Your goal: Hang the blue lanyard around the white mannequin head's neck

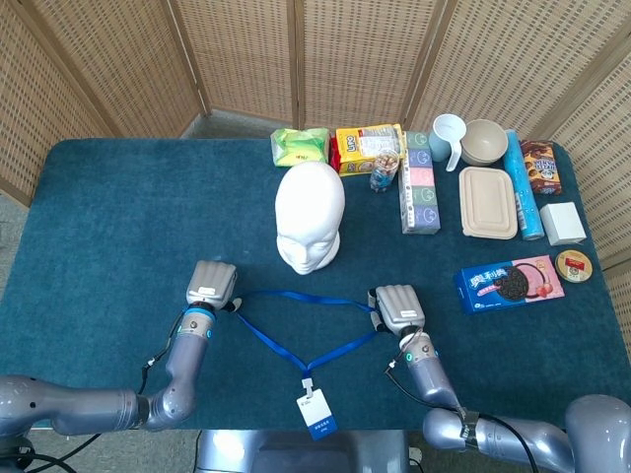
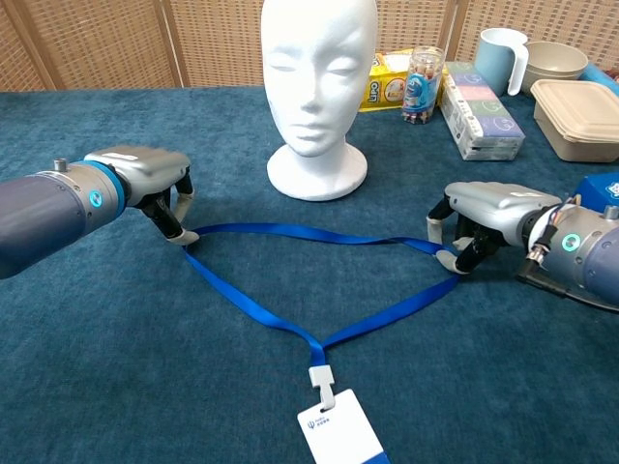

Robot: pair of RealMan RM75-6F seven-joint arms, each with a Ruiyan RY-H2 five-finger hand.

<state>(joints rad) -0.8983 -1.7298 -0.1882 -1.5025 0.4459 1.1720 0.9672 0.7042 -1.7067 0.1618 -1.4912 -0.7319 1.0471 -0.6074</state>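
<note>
The white mannequin head (image 1: 310,212) (image 2: 317,77) stands upright mid-table, facing me. In front of it the blue lanyard (image 1: 296,297) (image 2: 290,232) lies on the cloth as a stretched triangle, its white and blue badge (image 1: 317,412) (image 2: 343,430) at the near edge. My left hand (image 1: 212,284) (image 2: 145,174) pinches the strap's left corner against the table. My right hand (image 1: 396,307) (image 2: 488,213) pinches the right corner. Both hands sit low, knuckles up, one on each side of the head's base.
Along the back stand a green packet (image 1: 301,145), a yellow snack bag (image 1: 367,146), a jar (image 1: 385,169), a pastel box (image 1: 419,182), a cup (image 1: 449,135) and a bowl (image 1: 484,141). A beige lunch box (image 1: 487,202) and a cookie box (image 1: 509,283) lie right of my right hand.
</note>
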